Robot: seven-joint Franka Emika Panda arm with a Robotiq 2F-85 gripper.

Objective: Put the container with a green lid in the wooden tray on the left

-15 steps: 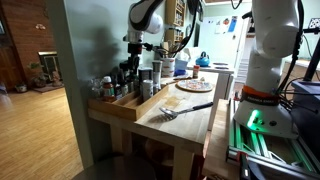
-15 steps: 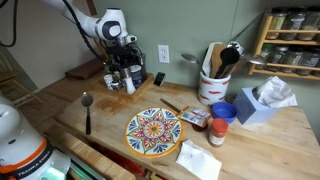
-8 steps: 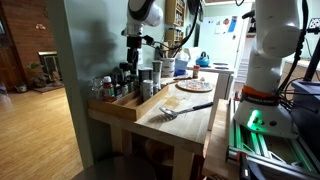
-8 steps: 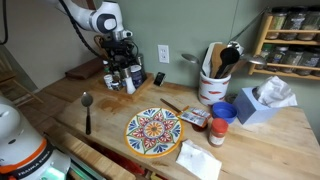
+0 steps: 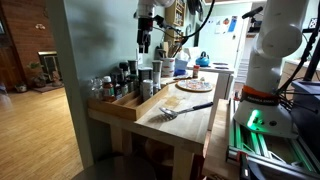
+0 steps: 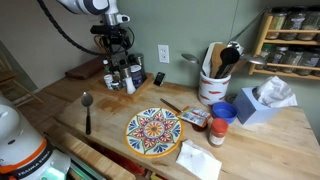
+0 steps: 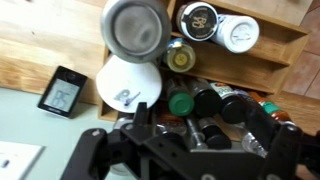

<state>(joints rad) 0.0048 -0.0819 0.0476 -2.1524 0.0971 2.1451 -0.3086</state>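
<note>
- The plate (image 6: 153, 131) carries a bright mandala pattern in blue, yellow, orange and red.
- The wooden tray (image 7: 287, 58) is pale, unpainted wood, and so is the table (image 6: 110, 125).
- The container's lid (image 7: 180, 103) is dark green.
- Neighbouring lids are white (image 7: 130, 82), silver (image 7: 138, 27) and gold (image 7: 198, 18).
- The tissue box (image 6: 262, 108) is pale blue.
- The crock (image 6: 210, 90) is white with scattered red motifs.
- The spoon (image 6: 87, 108) is silver with a black handle.

wooden tray (image 5: 125, 109): back of table (image 6: 60, 125), bottles (image 6: 122, 72) standing in it | gripper (image 6: 117, 47): above bottles | plate (image 6: 153, 131): before tray | spoon (image 6: 87, 110): left of plate | utensil crock (image 6: 212, 88): right of tray, behind plate | tissue box (image 6: 262, 103): right of crock
</note>
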